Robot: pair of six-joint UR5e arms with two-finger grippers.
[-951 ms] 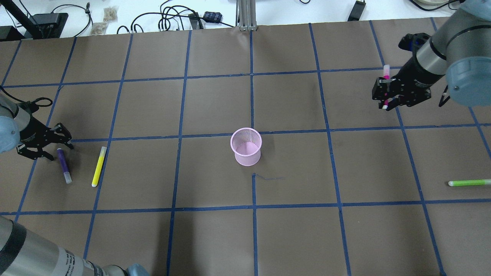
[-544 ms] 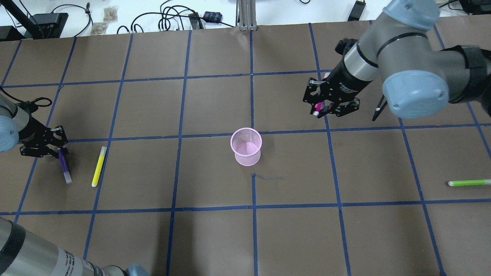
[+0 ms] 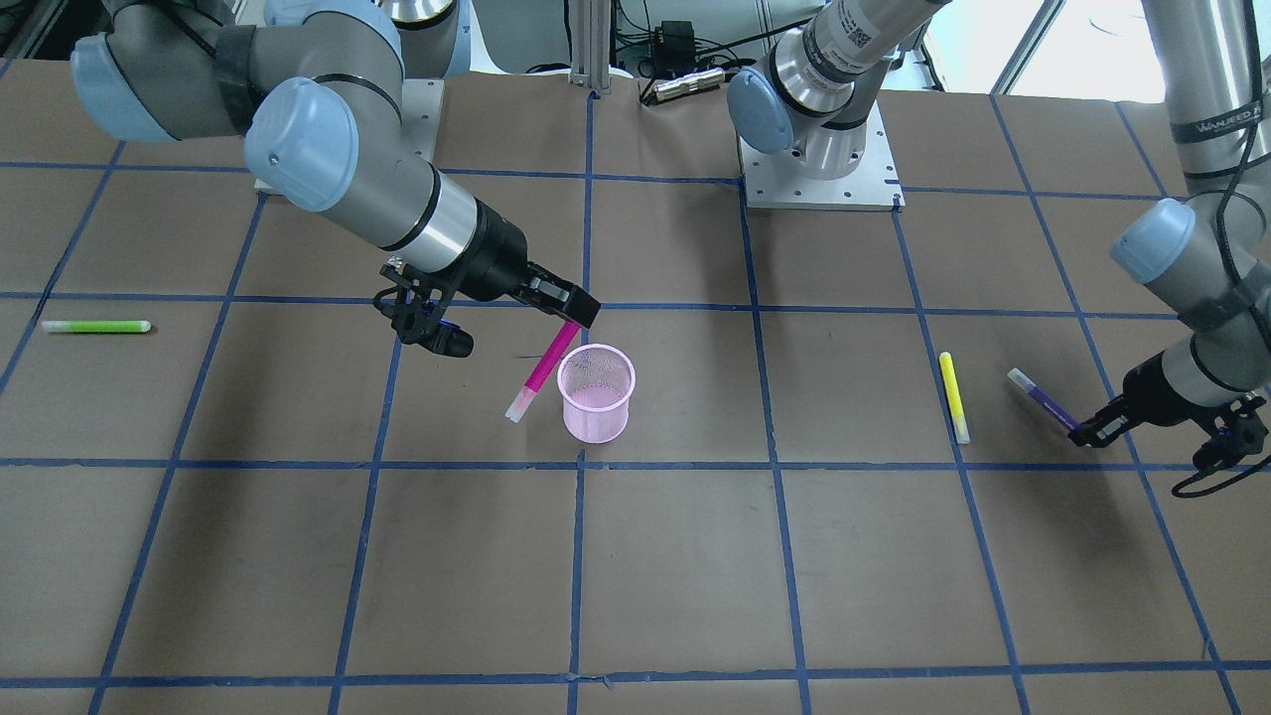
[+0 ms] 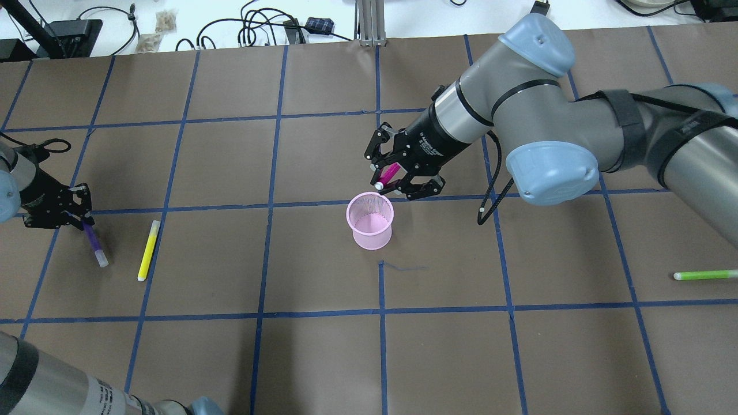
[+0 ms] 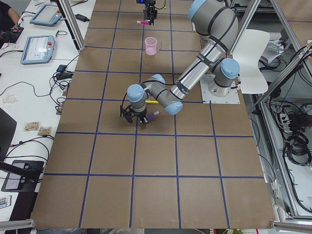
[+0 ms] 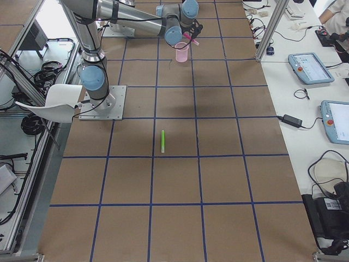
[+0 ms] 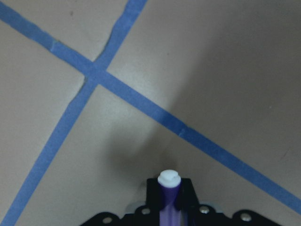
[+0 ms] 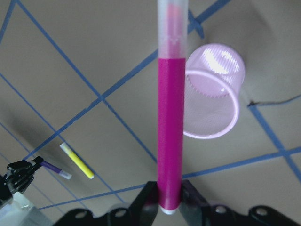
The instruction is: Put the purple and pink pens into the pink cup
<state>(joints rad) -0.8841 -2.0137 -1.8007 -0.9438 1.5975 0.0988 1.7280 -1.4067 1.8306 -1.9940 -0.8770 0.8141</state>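
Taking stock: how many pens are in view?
4: pink pen in right gripper, purple pen in left gripper, yellow pen beside it, green pen lying far right.

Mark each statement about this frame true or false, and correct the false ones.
1. The pink pen is already inside the pink cup. False: the right gripper holds it outside the cup, near the rim.
2. The left gripper is shut on the purple pen. True.
3. The yellow pen lies on the table beside the purple pen. True.
4. The green pen stands in the cup. False: it lies flat on the table, far off on the robot's right; the cup is empty.
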